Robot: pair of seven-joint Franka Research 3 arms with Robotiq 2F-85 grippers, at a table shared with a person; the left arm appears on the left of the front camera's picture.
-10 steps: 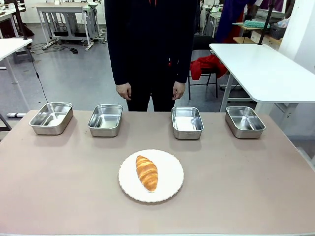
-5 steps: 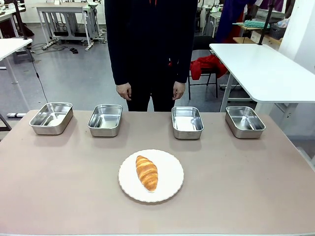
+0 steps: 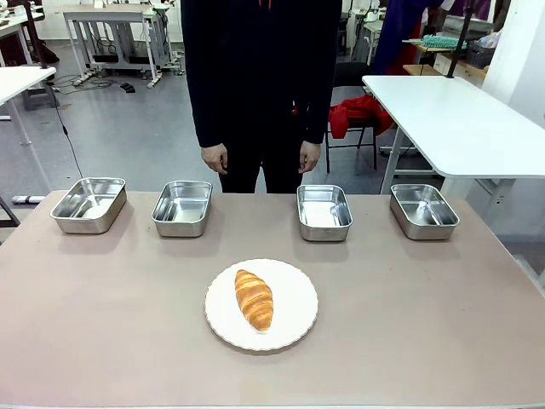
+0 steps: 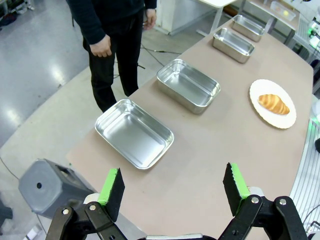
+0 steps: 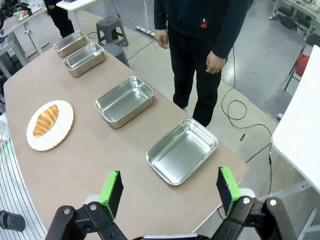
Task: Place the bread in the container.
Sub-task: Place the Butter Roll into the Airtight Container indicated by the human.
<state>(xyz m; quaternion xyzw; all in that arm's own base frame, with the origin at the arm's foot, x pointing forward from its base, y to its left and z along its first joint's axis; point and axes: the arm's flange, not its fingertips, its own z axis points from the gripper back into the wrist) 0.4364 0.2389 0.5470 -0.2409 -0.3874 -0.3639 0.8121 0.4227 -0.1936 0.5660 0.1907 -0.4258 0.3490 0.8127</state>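
Golden-brown and glossy, the croissant (image 3: pixel 254 299) lies in the lower middle of the front view on a white scalloped plate (image 3: pixel 298 285). It is well apart from the four stainless-steel pans, which stand in a row across the middle of the frame. The left-middle pan (image 3: pixel 182 207) and the right-middle pan (image 3: pixel 324 211) are the nearest to it, and all four are empty.

The left gripper (image 4: pixel 173 184) and the right gripper (image 5: pixel 170 190) both hang high above the tabletop (image 3: pixel 426 332), with jaws wide apart and nothing between them.

I see several risks. The crust looks soft and ridged, so a hard squeeze can crush it, while a weak one can let it slip during the carry. A finger that comes down too low can catch the plate rim and push the plate. The pans are alike, so I cannot tell which one is meant, and a wrong choice is easy. They also look light, so a bump can shift one. The person's hand (image 3: pixel 215 158) hangs just behind the far edge, close to the pans.

The tabletop is a plain, matt, pinkish-brown surface. Behind it are a grey floor (image 3: pixel 128 128) with cables, white tables (image 3: pixel 460 111) and a red cloth (image 3: pixel 362 113) on a chair.
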